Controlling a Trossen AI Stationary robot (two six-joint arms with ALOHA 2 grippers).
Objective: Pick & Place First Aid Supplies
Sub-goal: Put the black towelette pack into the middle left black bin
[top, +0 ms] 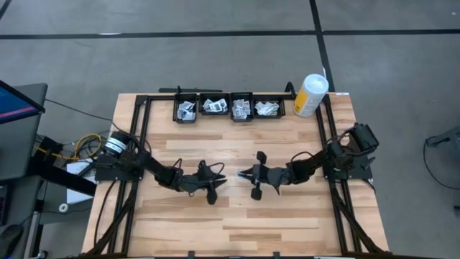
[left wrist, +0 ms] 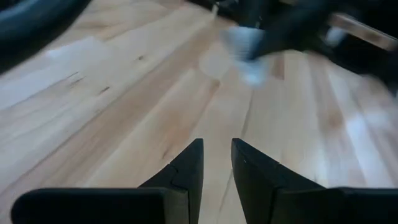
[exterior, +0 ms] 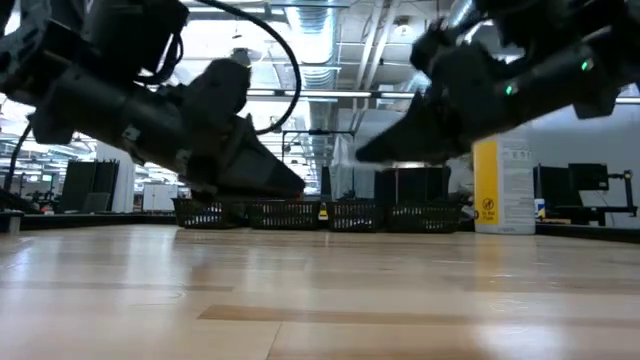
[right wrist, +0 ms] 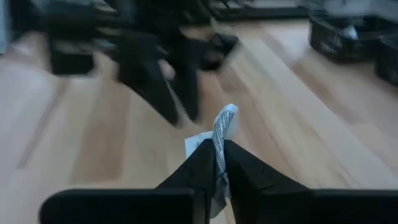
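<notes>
Your table (top: 237, 216) is pale wood in light and tan planks, framed by black rails (top: 136, 144). Both arms are black, and so are the fingers (right wrist: 245, 171). The packet (right wrist: 222, 127) between the right fingers is white with grey print. Four black bins (top: 228, 108) hold white, grey-printed packets. The canister (top: 310, 95) is white and yellow. The floor (top: 144, 57) is grey with black lines.

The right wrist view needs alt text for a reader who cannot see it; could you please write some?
The right gripper is shut on a small white packet with grey print, held edge-up above the wooden table. Beyond it, blurred, is the left arm's gripper, and black bins stand at the table's far edge.
</notes>
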